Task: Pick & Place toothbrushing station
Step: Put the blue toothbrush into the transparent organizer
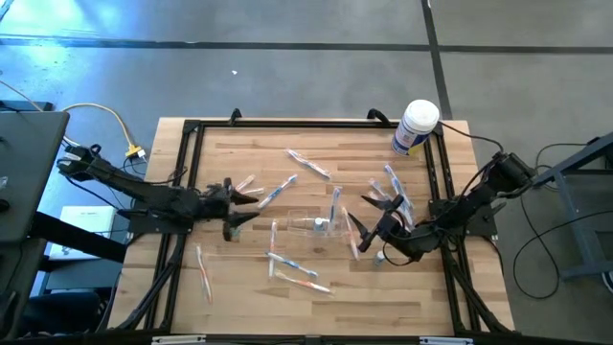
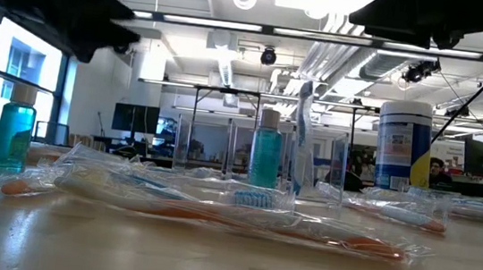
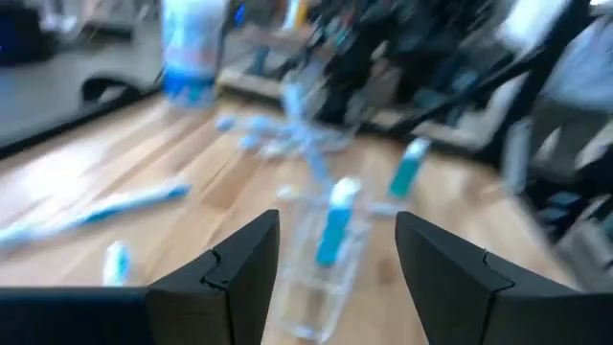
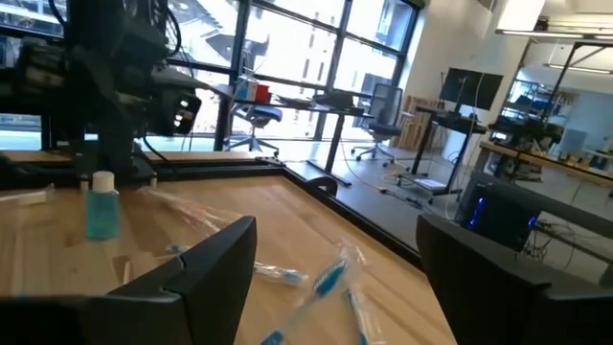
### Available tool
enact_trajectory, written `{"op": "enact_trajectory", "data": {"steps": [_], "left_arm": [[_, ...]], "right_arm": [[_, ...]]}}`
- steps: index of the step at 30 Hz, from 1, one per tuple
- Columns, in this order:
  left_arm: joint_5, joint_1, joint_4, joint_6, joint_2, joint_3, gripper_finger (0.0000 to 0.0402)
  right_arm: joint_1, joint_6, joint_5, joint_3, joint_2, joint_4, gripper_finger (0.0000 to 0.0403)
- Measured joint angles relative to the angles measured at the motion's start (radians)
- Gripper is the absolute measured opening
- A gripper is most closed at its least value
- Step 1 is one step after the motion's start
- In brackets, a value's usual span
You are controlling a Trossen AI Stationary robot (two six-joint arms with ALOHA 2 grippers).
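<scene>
Overhead, a pale wooden table (image 1: 249, 153) framed by a black metal rail is sitting on a grey concrete floor (image 1: 287, 57); wrapped toothbrushes (image 1: 292, 262) are lying scattered across the boards, and a white canister with a blue label (image 1: 416, 126) is standing at the far right corner; the toothbrushing station (image 1: 308, 228), a faint clear plastic holder, is resting near the table's middle with a small teal bottle (image 3: 333, 225) standing in it; the left gripper (image 1: 251, 204) is hovering just left of the holder, its fingers (image 3: 239, 273) standing spread apart and holding nothing, the holder showing in the gap ahead; the right gripper (image 1: 365, 217) is hanging just right of the holder, its fingers (image 4: 211, 264) also spread wide and empty; from table height, teal bottles (image 2: 13, 133) are standing along the surface behind the wrapped brushes; beyond, an open workroom is showing large windows at one side, ceiling lights, exposed ducts, desks, office chairs (image 4: 381, 105) and dark monitors (image 2: 135, 117).
</scene>
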Motion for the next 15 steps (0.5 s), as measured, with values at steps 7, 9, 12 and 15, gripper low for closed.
{"op": "enact_trajectory", "data": {"steps": [7, 9, 12, 15], "left_arm": [[0.013, 0.199, -0.209, -0.148, 0.242, 0.152, 0.0205], [0.046, 0.272, -0.208, -0.2, 0.294, 0.177, 0.0205], [0.18, 0.39, -0.206, -0.281, 0.367, 0.215, 0.0205], [0.272, 0.467, -0.209, -0.297, 0.45, 0.253, 0.0205]], "right_arm": [[0.017, 0.005, 0.0, 0.0, 0.0, 0.0, 0.028], [0.029, 0.007, 0.0, 0.0, 0.0, 0.0, 0.028], [0.045, 0.007, 0.0, 0.0, 0.0, 0.001, 0.028], [0.054, 0.007, 0.0, 0.0, 0.0, 0.003, 0.028]]}}
